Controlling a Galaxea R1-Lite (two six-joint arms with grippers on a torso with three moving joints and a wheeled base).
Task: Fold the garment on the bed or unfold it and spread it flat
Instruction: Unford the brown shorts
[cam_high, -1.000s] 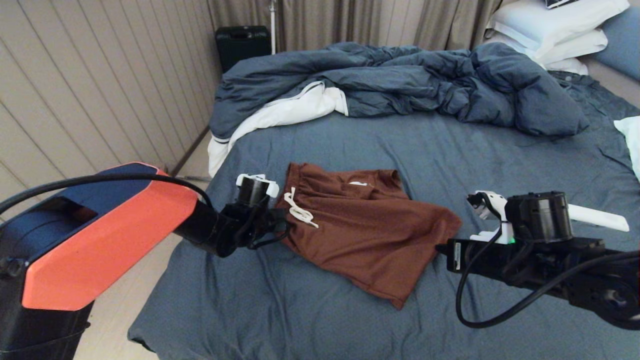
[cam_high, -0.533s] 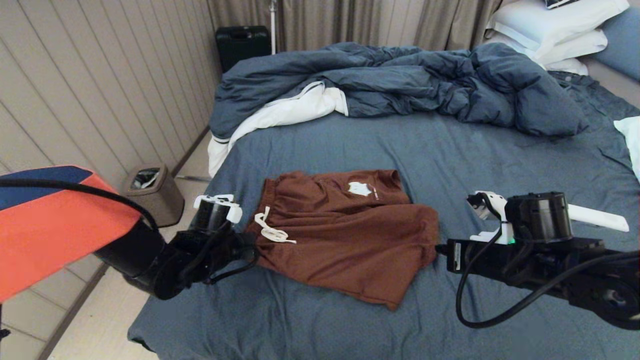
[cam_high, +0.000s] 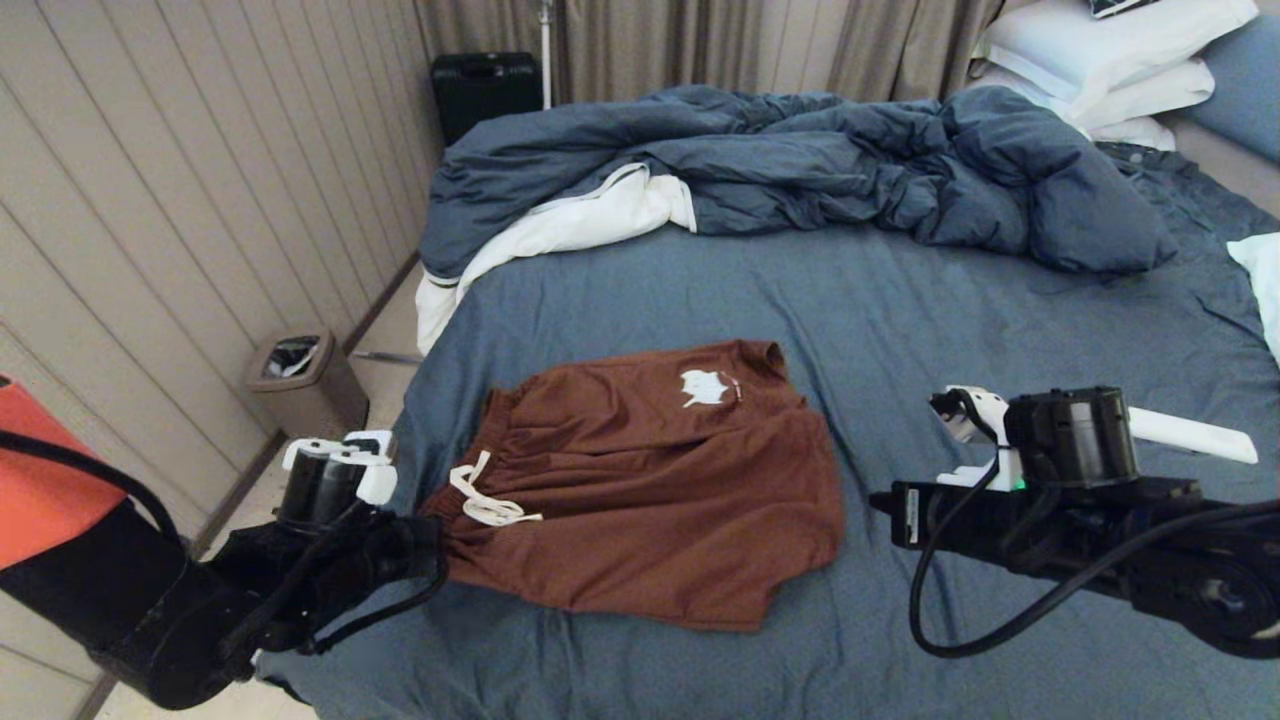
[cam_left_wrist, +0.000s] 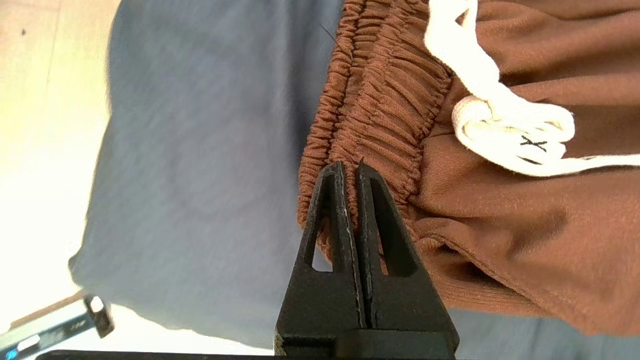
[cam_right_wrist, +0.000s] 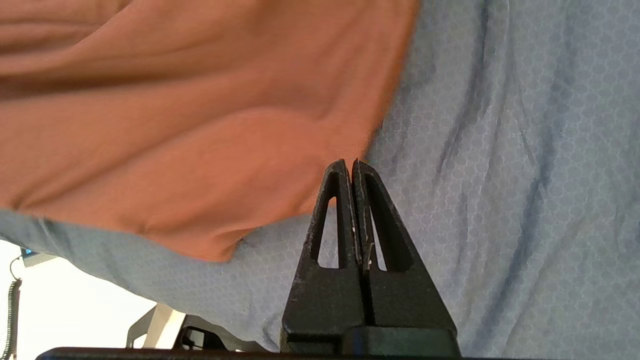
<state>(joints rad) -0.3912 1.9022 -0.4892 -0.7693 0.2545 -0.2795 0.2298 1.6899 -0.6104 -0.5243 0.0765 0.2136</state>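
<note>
While the left tool (cam_left_wrist: 348, 167) stays clenched on the garment's (cam_high: 650, 490) waistband (cam_left_wrist: 372, 120), dragging it flat, the right tool (cam_right_wrist: 349, 165), clenched empty, must next pin the hem.

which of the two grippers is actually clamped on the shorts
The left gripper: its shut fingertips pinch the gathered waistband of the rust-brown shorts. The right gripper is shut too, but on nothing, beside the leg hem.

Right pincer (cam_right_wrist: 350, 165) closed, empty, at garment (cam_right_wrist: 200, 125) edge over bed (cam_right_wrist: 500, 175).
</note>
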